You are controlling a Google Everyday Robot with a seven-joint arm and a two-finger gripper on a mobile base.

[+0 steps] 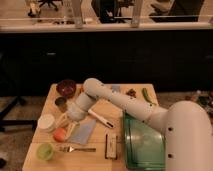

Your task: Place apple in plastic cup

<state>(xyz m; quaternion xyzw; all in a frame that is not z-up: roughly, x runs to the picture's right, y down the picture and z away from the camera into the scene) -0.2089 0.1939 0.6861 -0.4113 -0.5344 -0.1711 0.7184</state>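
The apple (60, 134), a small round orange-red fruit, lies on the wooden table (115, 107) near its left front. The plastic cup (45, 151), short and translucent light green, stands upright at the front left corner, a little below and left of the apple. My gripper (64, 121) reaches down from the white arm (107, 97) and hangs just above and slightly right of the apple, to the right of the white container. The cup looks empty.
A white round container (46, 122) stands left of the gripper, with a small dark can (61, 102) and a dark red bowl (66, 87) behind it. A grey cloth (83, 131), a fork (77, 149), a pen (101, 120), a green tray (145, 145) and a green vegetable (146, 95) lie to the right.
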